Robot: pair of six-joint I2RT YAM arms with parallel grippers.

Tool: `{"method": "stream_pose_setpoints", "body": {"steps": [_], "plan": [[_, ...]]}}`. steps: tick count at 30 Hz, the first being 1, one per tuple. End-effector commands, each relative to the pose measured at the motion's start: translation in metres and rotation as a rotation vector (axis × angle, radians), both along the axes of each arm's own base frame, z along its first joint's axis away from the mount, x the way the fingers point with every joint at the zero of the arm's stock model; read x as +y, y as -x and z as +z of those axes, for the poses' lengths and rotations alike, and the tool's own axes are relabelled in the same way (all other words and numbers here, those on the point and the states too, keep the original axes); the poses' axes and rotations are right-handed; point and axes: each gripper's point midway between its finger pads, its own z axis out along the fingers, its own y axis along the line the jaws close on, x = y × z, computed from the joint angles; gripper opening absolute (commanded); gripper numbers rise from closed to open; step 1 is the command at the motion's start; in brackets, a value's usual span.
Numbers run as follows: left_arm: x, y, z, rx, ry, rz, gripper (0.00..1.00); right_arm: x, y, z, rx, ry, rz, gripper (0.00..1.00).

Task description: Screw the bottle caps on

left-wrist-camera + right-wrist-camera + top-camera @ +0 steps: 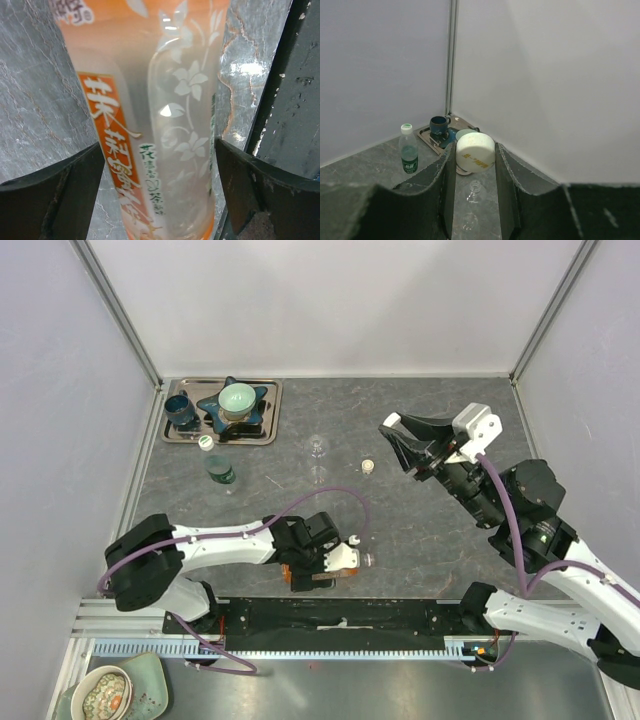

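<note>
Bottle cap (475, 151), cream, yellow-printed, pinched in right gripper (474, 157), left gripper (159, 150) wide astride orange bottle (145, 75)

The orange bottle (150, 125) carries an orange label with white characters and a white flower-and-leaf pattern. The table (400, 530) is dark grey, marbled with pale veins. The green-tinted bottle (408, 155) has a green label and a white cap (406, 127). The cream cap (475, 152) bears yellow lettering. The cup (438, 127) is dark blue, the bowl (238, 397) pale green, its star-shaped dish (215, 408) teal.
</note>
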Motion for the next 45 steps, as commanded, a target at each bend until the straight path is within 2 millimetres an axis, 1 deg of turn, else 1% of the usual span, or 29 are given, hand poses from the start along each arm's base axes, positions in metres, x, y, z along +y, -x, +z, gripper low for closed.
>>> {"method": "stream_pose_setpoints", "body": {"steps": [1, 2, 7, 10, 12, 14, 16, 17, 18, 19, 20, 22, 23, 24, 25, 26, 27, 28, 29, 30, 31, 33, 34, 35, 36, 37, 38, 40, 45], "plan": [[-0.001, -0.019, -0.003, -0.103, 0.010, -0.017, 0.93, 0.002, 0.004, 0.008, 0.017, -0.016, 0.025, 0.37], [-0.003, -0.020, -0.002, -0.105, 0.018, -0.012, 0.86, 0.003, 0.004, 0.006, 0.025, -0.015, 0.028, 0.37], [-0.008, -0.030, 0.001, -0.151, 0.028, -0.003, 0.67, 0.010, 0.005, -0.001, 0.066, 0.004, 0.056, 0.36], [-0.012, -0.034, 0.011, -0.174, 0.050, -0.002, 0.62, 0.012, 0.005, -0.002, 0.082, 0.014, 0.065, 0.36], [-0.016, -0.036, 0.024, -0.180, 0.074, 0.012, 0.61, 0.014, 0.005, -0.001, 0.087, 0.020, 0.071, 0.36], [-0.025, -0.044, 0.057, -0.218, 0.139, 0.033, 0.62, 0.013, 0.006, 0.003, 0.089, 0.021, 0.073, 0.37], [-0.016, -0.043, 0.083, -0.216, 0.142, 0.047, 0.63, 0.013, 0.005, 0.006, 0.095, 0.026, 0.068, 0.37], [-0.020, -0.050, 0.109, -0.228, 0.184, 0.075, 0.63, 0.009, 0.007, 0.016, 0.084, 0.011, 0.066, 0.37], [-0.009, -0.047, 0.118, -0.207, 0.166, 0.085, 0.63, 0.010, 0.007, 0.019, 0.083, 0.011, 0.068, 0.37], [-0.008, -0.048, 0.131, -0.203, 0.191, 0.094, 0.63, 0.010, 0.008, 0.021, 0.085, 0.021, 0.068, 0.37], [-0.006, -0.057, 0.165, -0.245, 0.280, 0.110, 0.63, 0.007, 0.010, 0.033, 0.068, 0.012, 0.067, 0.38], [-0.001, -0.060, 0.200, -0.301, 0.368, 0.101, 0.63, 0.010, 0.010, 0.032, 0.085, 0.046, 0.078, 0.39], [0.003, -0.061, 0.235, -0.376, 0.459, 0.088, 0.63, 0.008, 0.014, 0.045, 0.068, 0.042, 0.087, 0.39], [0.005, -0.058, 0.253, -0.409, 0.512, 0.073, 0.63, 0.012, 0.017, 0.046, 0.064, 0.061, 0.113, 0.39], [0.004, -0.055, 0.271, -0.443, 0.571, 0.058, 0.63, 0.013, 0.019, 0.041, 0.080, 0.100, 0.124, 0.38], [0.006, -0.053, 0.288, -0.470, 0.616, 0.053, 0.63, 0.008, 0.024, 0.054, 0.061, 0.097, 0.133, 0.37], [0.014, -0.047, 0.305, -0.504, 0.669, 0.053, 0.63, 0.012, 0.024, 0.052, 0.060, 0.133, 0.146, 0.38], [0.017, -0.044, 0.312, -0.516, 0.693, 0.048, 0.62, 0.017, 0.031, 0.042, 0.081, 0.184, 0.191, 0.37], [0.021, -0.040, 0.313, -0.516, 0.705, 0.055, 0.62, 0.017, 0.035, 0.048, 0.077, 0.187, 0.211, 0.38], [0.028, -0.035, 0.317, -0.520, 0.726, 0.064, 0.61, 0.027, 0.035, 0.040, 0.096, 0.222, 0.244, 0.40], [0.031, -0.030, 0.317, -0.506, 0.739, 0.060, 0.61, 0.035, 0.042, 0.029, 0.120, 0.260, 0.303, 0.41], [0.041, -0.025, 0.305, -0.472, 0.716, 0.081, 0.60, 0.050, 0.048, 0.016, 0.152, 0.301, 0.384, 0.41], [0.047, -0.021, 0.307, -0.482, 0.729, 0.081, 0.60, 0.054, 0.051, 0.004, 0.177, 0.337, 0.418, 0.41], [0.051, -0.019, 0.301, -0.487, 0.715, 0.071, 0.60, 0.059, 0.061, 0.000, 0.181, 0.360, 0.484, 0.41], [0.054, -0.018, 0.300, -0.501, 0.718, 0.070, 0.59, 0.067, 0.061, -0.010, 0.202, 0.392, 0.513, 0.40], [0.060, -0.018, 0.301, -0.525, 0.719, 0.077, 0.59, 0.067, 0.065, -0.021, 0.230, 0.438, 0.542, 0.39], [0.063, -0.018, 0.298, -0.538, 0.711, 0.073, 0.58, 0.070, 0.072, -0.020, 0.229, 0.450, 0.590, 0.39], [0.065, -0.019, 0.296, -0.543, 0.707, 0.080, 0.58, 0.076, 0.073, -0.036, 0.278, 0.505, 0.629, 0.38], [0.060, -0.018, 0.283, -0.506, 0.681, 0.058, 0.58, 0.086, 0.080, -0.055, 0.292, 0.591, 0.723, 0.38]]}}
